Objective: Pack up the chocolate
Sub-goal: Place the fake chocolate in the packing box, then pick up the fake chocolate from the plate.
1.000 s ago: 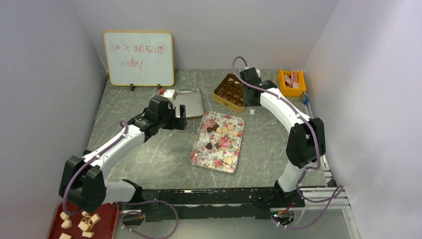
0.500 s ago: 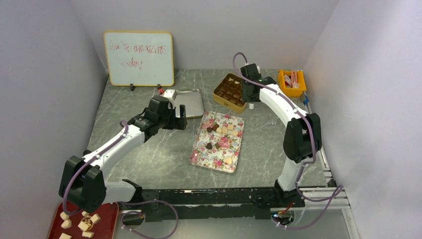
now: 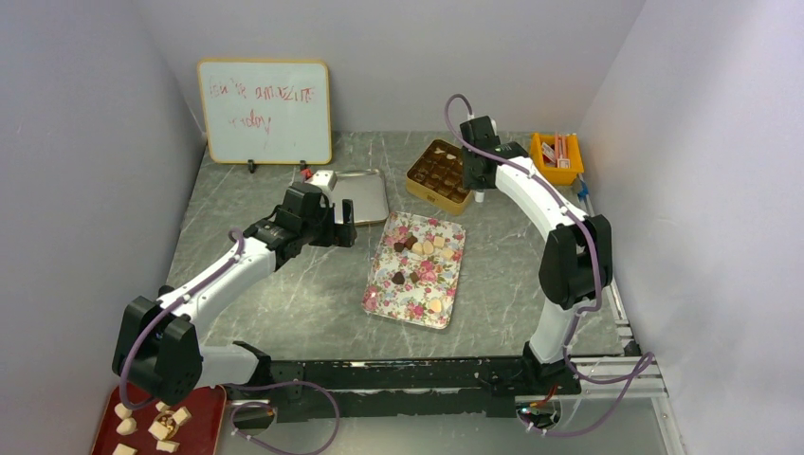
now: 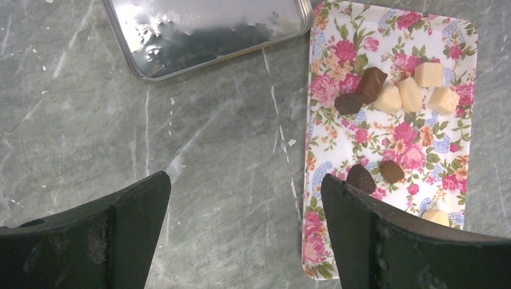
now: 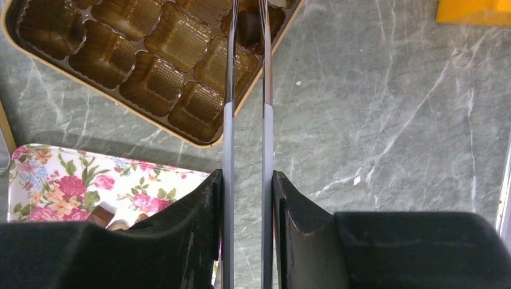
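Marble table (image 3: pixel 284 303) fills the top view, and we see it hemmed by grey walls on the left, back and right. In the lower left corner a red plate (image 3: pixel 204 417) of pale chunks (image 3: pixel 126 427) sits outside the near edge. At the upper left a whiteboard (image 3: pixel 264 111) stands against the back wall.

Left of centre, the left gripper (image 4: pixel 246 186) hangs with its jaws spread wide and nothing between them, over bare marble. A silver tray (image 4: pixel 211 24) lies just beyond it and a floral tray (image 4: pixel 319 150) just to its right; it touches neither. Open marble runs along the near edge below both.

On the floral tray lie the chocolates (image 4: pixel 369 84). Dark brown and cream pieces are bunched near its far end, with two brown ones mid-tray and a cream one nearer.

Right of centre at the top, a gold box (image 5: pixel 120 54) shows scalloped cups, and a dark piece (image 5: pixel 248 27) sits in a cup by its right rim. The right gripper (image 5: pixel 247 180) is clamped on tweezers (image 5: pixel 229 120) whose tips reach that cup. We cannot tell whether they pinch the piece.

An orange bin (image 3: pixel 557 156) stands far right, near the wall.
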Motion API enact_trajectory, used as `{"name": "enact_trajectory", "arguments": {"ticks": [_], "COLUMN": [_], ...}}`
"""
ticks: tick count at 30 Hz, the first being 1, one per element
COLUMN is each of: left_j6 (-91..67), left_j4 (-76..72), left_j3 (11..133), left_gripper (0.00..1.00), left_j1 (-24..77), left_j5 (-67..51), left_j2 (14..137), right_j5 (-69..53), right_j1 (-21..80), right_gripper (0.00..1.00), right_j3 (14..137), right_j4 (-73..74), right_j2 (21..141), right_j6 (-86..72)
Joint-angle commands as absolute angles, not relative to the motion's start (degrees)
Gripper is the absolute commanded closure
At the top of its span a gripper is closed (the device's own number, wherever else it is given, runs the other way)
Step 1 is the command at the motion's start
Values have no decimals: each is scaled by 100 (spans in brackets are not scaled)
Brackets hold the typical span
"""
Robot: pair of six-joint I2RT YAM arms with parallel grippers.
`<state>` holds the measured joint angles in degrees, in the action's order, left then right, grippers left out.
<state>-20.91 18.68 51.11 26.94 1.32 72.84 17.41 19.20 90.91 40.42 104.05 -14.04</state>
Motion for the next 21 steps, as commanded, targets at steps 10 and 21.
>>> {"name": "enact_trajectory", "arguments": {"ticks": [10,21], "left_j6": [-2305,-2424], "left_j4": [1660,1618], "left_j3": [5154,5036], "left_gripper": [0,0], "left_j1": [2706,2801], "left_j5": [53,53], "left_j2": [7297,7275], "right_j5": [1578,1275], "right_j1": [2790,3854], "right_gripper": [72,69], "right_j3": [8677,7443], "right_j4": [4508,5155], "right_j2": [8775,7637], "right_j6": [-1223,-1911]}}
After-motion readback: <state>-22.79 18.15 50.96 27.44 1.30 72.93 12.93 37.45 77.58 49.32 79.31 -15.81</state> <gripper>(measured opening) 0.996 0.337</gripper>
